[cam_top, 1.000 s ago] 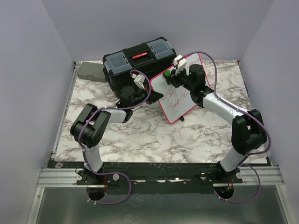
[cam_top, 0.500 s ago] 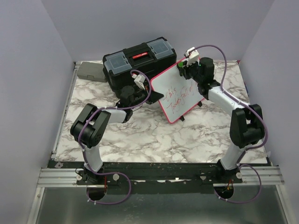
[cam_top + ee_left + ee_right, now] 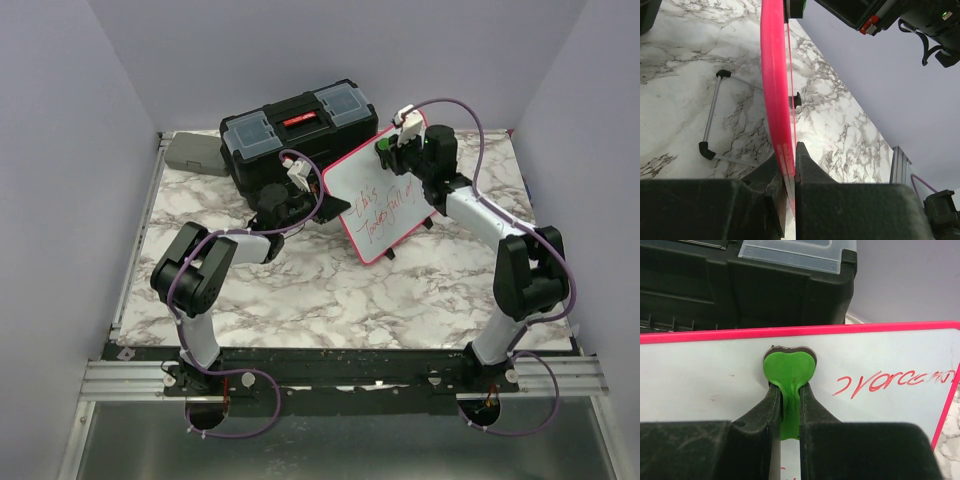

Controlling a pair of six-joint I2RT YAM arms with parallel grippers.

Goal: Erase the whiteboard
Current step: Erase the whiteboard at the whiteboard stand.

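The small rectangular whiteboard [image 3: 372, 195] with its pink-red rounded frame stands tilted near the middle of the white-and-grey marble-patterned table [image 3: 300, 290]. Red handwriting [image 3: 385, 212] runs across its white face. My left pincer [image 3: 790, 160] is clenched on the frame's left edge, one finger on each side of the pink rim. My right pincer [image 3: 788, 390] grips a green heart-shaped eraser [image 3: 789, 365], which is pressed flat on the board just under the top frame, beside the red script. Close behind the board sits a black plastic toolbox [image 3: 295, 125] with clear lid compartments, and a small grey box [image 3: 195, 152] lies to its left. A thin wire stand [image 3: 712, 115] with black feet props the board's back.
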